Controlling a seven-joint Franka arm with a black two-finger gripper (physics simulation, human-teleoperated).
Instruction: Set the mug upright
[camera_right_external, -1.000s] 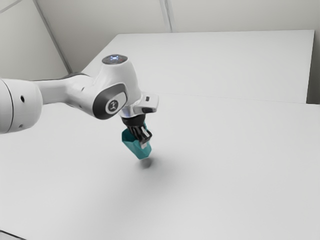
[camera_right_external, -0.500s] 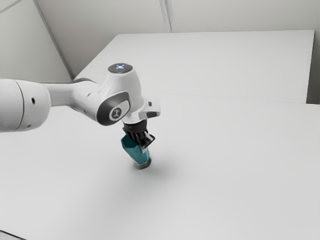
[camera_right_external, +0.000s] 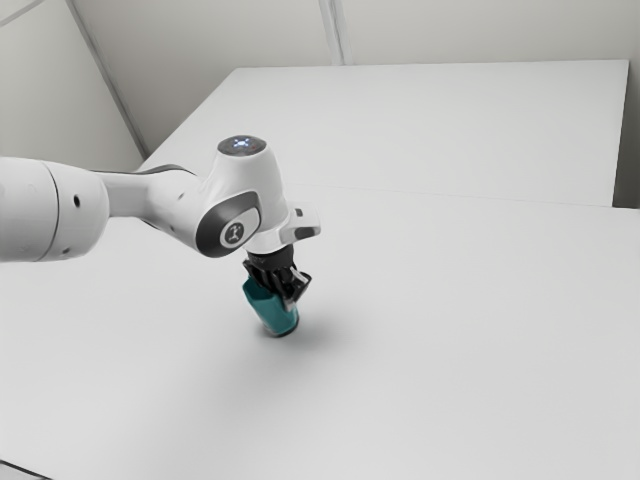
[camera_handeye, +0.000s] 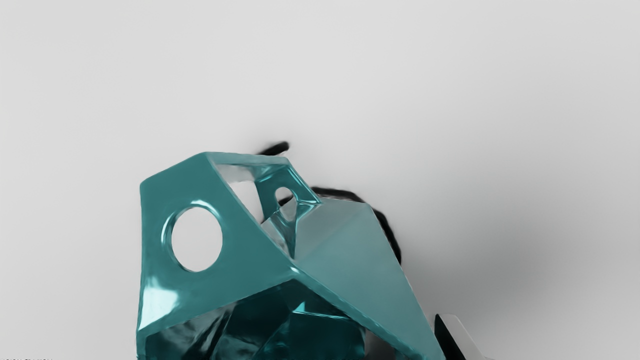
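The jaws (camera_right_external: 290, 298) seem clamped on the wall of the mug (camera_right_external: 270, 307), whose low end is at the worktop (camera_right_external: 450, 320), with the mouth leaning toward the exterior view's left. I judge it is good to keep the hold until the base sits flat, then to open gently and rise straight, so the wall is not dragged. The wrist view gives the round hole (camera_handeye: 197, 239) and the dark inside (camera_handeye: 305, 330); the exterior view tells better the lean.
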